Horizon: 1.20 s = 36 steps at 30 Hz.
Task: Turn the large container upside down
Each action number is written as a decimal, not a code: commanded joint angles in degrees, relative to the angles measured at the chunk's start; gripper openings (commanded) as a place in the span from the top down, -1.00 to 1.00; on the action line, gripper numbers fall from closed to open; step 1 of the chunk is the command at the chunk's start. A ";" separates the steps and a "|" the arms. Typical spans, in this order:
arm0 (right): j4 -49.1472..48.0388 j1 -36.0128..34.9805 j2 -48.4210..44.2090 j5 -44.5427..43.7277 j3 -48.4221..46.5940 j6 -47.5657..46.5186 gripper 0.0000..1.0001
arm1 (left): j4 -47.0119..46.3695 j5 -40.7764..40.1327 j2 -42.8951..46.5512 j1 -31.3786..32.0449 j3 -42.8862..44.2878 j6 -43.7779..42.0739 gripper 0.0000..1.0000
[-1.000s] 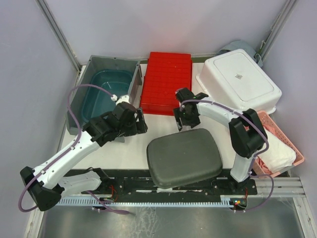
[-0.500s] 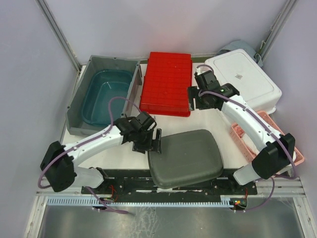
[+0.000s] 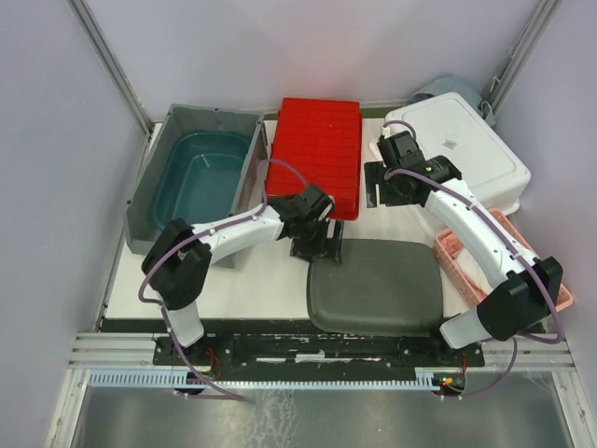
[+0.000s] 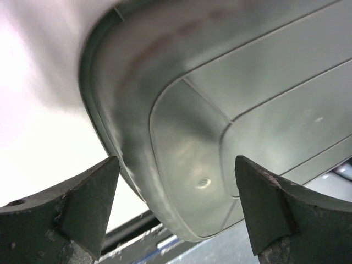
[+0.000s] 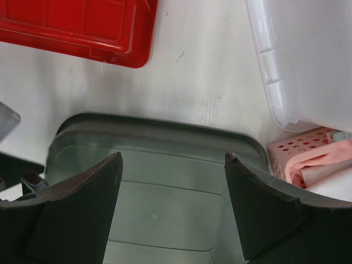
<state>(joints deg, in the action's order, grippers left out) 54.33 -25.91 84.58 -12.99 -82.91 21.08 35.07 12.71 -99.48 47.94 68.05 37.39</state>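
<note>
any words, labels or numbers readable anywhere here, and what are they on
No text can be read in any view.
Small dark print on the upturned bottom of the white tub: too small to read.
Red crate: no markings visible.
Dark grey container: no markings visible, even close up in the wrist views.

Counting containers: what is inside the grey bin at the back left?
A teal basin sits inside the grey bin. Whatever lies beneath the basin is covered.
</note>
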 commanded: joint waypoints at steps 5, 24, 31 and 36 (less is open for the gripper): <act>-1.86 0.38 -3.94 0.92 -2.31 0.79 -0.67 | 6.27 -4.56 1.23 -11.34 21.91 -10.19 -0.86; -0.50 0.33 -7.84 -1.33 -0.18 2.10 -0.68 | 8.20 -24.54 -22.40 -21.83 45.27 -7.63 -0.85; 0.60 0.45 -9.64 -3.44 0.50 3.06 -0.69 | 2.87 -12.13 -28.08 -21.37 48.37 -9.71 -0.83; 0.63 0.43 -9.93 -4.06 0.54 3.24 -0.69 | 1.31 -2.05 -31.43 -19.30 54.40 -12.42 -0.83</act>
<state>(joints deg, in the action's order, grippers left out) 55.16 -25.74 76.23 -14.74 -82.59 23.42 40.69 -1.10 -128.44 26.74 116.64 28.49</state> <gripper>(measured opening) 0.842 0.918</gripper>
